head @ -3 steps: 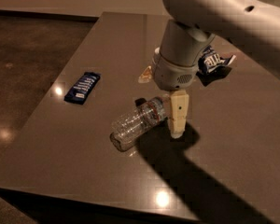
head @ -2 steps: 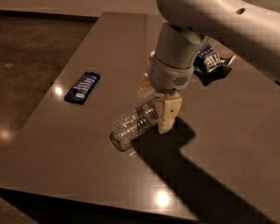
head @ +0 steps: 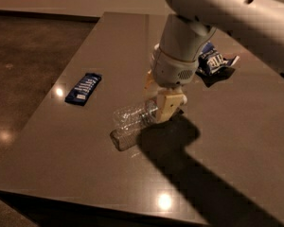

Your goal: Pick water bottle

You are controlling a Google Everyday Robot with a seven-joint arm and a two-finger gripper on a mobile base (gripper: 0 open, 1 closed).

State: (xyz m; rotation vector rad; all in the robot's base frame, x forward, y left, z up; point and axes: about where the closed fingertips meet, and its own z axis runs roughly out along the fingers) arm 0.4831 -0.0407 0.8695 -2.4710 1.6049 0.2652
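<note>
The water bottle (head: 131, 122), clear ribbed plastic, lies slanted near the middle of the dark table (head: 66, 145), with its base toward the front left and its neck toward the back right. My gripper (head: 158, 98) comes down from the white arm and is closing on the bottle's neck end. One pale finger (head: 169, 106) is on the near side and the other (head: 149, 83) on the far side. The cap is hidden behind the fingers. The bottle's base rests at or just above the tabletop.
A flat dark-blue snack bar wrapper (head: 84, 88) lies to the left of the bottle. A blue-and-white chip bag (head: 214, 60) lies behind the arm at the back right. The table's left edge (head: 47, 98) and front edge border a brown floor.
The gripper has come down and left over the bottle's neck end, and its fingers have drawn together around it. The bottle has shifted slightly.
</note>
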